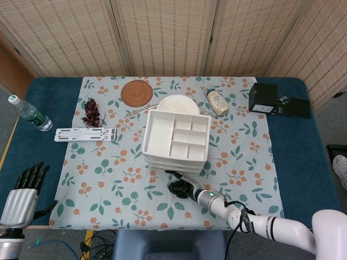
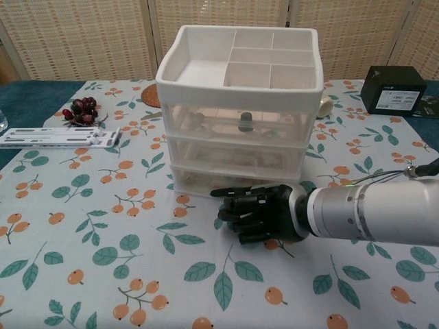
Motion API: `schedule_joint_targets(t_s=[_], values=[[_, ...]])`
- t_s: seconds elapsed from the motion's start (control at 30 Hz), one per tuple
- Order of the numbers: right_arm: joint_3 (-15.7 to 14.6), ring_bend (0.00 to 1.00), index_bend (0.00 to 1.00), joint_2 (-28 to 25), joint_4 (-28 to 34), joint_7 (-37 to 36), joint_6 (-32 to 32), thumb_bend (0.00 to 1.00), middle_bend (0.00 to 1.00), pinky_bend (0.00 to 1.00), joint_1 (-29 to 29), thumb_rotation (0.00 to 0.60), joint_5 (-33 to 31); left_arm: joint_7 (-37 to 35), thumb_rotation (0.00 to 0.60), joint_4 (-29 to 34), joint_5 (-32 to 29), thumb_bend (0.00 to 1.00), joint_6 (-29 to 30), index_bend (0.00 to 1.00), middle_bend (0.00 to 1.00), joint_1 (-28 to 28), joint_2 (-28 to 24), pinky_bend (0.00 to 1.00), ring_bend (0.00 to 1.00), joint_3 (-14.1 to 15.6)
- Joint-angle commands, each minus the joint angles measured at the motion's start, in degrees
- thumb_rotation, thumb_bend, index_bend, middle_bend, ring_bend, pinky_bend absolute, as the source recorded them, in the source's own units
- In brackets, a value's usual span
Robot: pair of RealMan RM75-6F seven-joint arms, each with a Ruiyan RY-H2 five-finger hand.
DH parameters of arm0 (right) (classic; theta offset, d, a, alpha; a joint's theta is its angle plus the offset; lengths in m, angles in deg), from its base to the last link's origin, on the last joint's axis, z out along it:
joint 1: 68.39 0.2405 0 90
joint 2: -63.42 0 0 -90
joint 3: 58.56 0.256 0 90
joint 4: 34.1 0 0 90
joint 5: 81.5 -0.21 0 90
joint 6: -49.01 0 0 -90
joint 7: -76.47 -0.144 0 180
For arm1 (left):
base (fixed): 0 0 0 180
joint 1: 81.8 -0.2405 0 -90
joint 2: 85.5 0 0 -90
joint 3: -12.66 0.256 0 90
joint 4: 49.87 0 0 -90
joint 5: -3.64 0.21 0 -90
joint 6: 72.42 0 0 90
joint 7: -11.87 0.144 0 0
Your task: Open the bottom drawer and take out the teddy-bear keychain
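Note:
A white three-drawer unit (image 1: 176, 135) (image 2: 240, 68) with a divided top tray stands mid-table. Its bottom drawer (image 2: 199, 179) looks closed, with brownish contents blurred behind the translucent front. The teddy-bear keychain cannot be made out. My right hand (image 1: 181, 188) (image 2: 257, 214) is pressed against the bottom drawer's front. Its fingers are curled around the handle, which they hide. My left hand (image 1: 21, 192) hangs open beyond the table's near left corner, holding nothing.
Left of the unit lie a white strip (image 1: 84, 134) (image 2: 58, 137), dark grapes (image 1: 90, 112) and a water bottle (image 1: 30, 115). Behind the unit are a woven coaster (image 1: 136, 92), a plate (image 1: 178, 104) and a sauce bottle (image 1: 217, 101). A black box (image 1: 271, 99) (image 2: 398, 89) sits far right.

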Motion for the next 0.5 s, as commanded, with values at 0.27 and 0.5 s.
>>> schedule_joint_targets(t_s=[0.27, 0.5], values=[[-0.5, 1.0, 0.16, -0.73, 1.94, 1.53, -0.1, 0.77, 0.83, 1.0, -0.67, 0.6, 0.33, -0.11, 0.6, -0.12, 0.13, 0.2, -0.08, 0.05, 0.0, -0.05, 0.01, 0.07, 0.01, 0.08], [-0.99, 1.0, 0.16, -1.41, 3.87, 2.32, -0.79, 0.77, 0.83, 1.0, -1.42, 0.6, 0.85, 0.04, 0.6, -0.11, 0.21, 0.2, -0.08, 0.05, 0.0, -0.1, 0.1, 0.07, 0.01, 0.13]])
